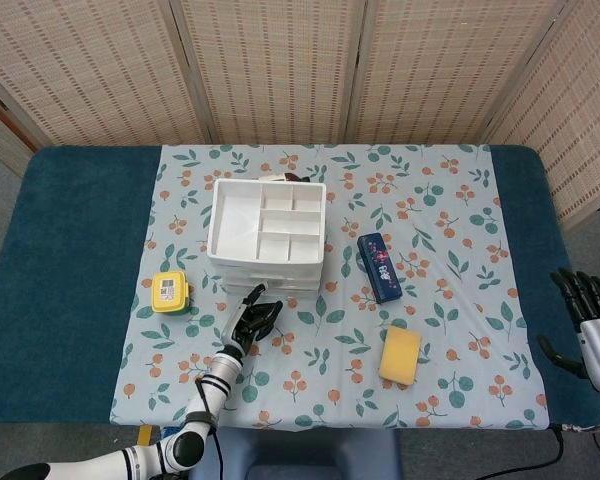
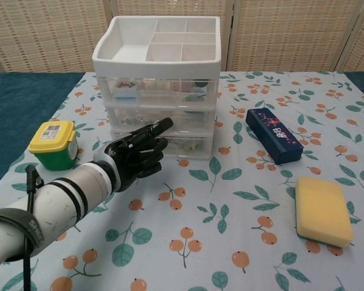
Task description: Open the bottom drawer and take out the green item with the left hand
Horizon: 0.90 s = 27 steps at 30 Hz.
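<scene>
Bottom drawer (image 2: 164, 144) of the clear three-tier organiser (image 2: 158, 85) is seen closed; it sits mid-cloth, lowest tier touching the tablecloth (image 2: 230, 230). Contents are blurred through the plastic, so the green item inside cannot be picked out.

Left hand (image 2: 138, 154) is held just in front of the drawer face, fingers loosely curled with one extended toward the front, nothing gripped. Contact with the handle cannot be told.

Risks, as judged:
- No handle hold yet: fingertip could slip off the smooth front.
- Light organiser could be dragged or tipped instead of the drawer sliding, since nothing braces it.
- Green-and-yellow tub (image 2: 53, 144), near the forearm, could be knocked or mistaken for the target.

Views: chest view gives the drawer fronts and finger pose; head view shows only the top tray. Right hand (image 1: 592, 335) appears only in the head view, at the table's right edge, fingers apart, empty.
</scene>
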Each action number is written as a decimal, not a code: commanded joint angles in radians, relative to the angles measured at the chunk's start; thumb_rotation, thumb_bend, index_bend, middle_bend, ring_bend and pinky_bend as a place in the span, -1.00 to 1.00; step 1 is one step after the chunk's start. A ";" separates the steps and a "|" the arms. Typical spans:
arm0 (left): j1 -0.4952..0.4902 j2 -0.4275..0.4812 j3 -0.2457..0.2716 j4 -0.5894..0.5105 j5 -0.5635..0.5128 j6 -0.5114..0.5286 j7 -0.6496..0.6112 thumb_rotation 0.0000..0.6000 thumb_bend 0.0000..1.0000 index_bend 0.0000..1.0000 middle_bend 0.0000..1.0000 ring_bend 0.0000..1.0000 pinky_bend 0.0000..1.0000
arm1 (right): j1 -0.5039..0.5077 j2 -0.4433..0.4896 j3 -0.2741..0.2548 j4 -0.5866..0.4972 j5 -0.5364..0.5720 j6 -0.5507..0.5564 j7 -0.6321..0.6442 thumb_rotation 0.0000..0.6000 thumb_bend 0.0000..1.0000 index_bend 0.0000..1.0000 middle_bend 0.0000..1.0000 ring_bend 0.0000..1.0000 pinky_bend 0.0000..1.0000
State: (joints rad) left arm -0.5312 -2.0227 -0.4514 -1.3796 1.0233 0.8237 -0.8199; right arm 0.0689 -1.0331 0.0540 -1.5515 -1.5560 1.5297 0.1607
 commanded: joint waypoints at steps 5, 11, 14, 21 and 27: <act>-0.007 -0.004 -0.010 0.009 -0.015 -0.010 0.008 1.00 -0.44 -0.46 0.63 0.84 1.00 | -0.003 0.001 0.000 -0.001 0.002 0.002 0.000 1.00 -0.35 -1.00 -0.92 -1.00 -1.00; -0.015 -0.009 -0.019 0.016 -0.024 -0.016 0.018 1.00 -0.44 -0.41 0.63 0.84 1.00 | -0.006 0.001 0.000 0.000 0.003 0.003 0.001 1.00 -0.35 -1.00 -0.92 -1.00 -1.00; -0.018 -0.010 -0.024 0.020 -0.030 -0.018 0.021 1.00 -0.44 -0.38 0.63 0.84 1.00 | -0.007 0.000 0.001 0.000 0.005 0.003 0.001 1.00 -0.35 -1.00 -0.92 -1.00 -1.00; -0.013 -0.007 -0.019 0.015 -0.029 -0.019 0.026 1.00 -0.44 -0.31 0.63 0.84 1.00 | -0.008 0.000 0.001 0.000 0.005 0.002 0.000 1.00 -0.35 -1.00 -0.92 -1.00 -1.00; -0.002 -0.007 -0.008 0.010 -0.022 -0.013 0.023 1.00 -0.44 -0.25 0.63 0.84 1.00 | -0.009 0.000 0.001 0.000 0.004 0.003 -0.001 1.00 -0.35 -1.00 -0.92 -1.00 -1.00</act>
State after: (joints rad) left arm -0.5334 -2.0302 -0.4596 -1.3698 1.0011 0.8101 -0.7962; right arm 0.0601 -1.0326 0.0555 -1.5518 -1.5522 1.5324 0.1593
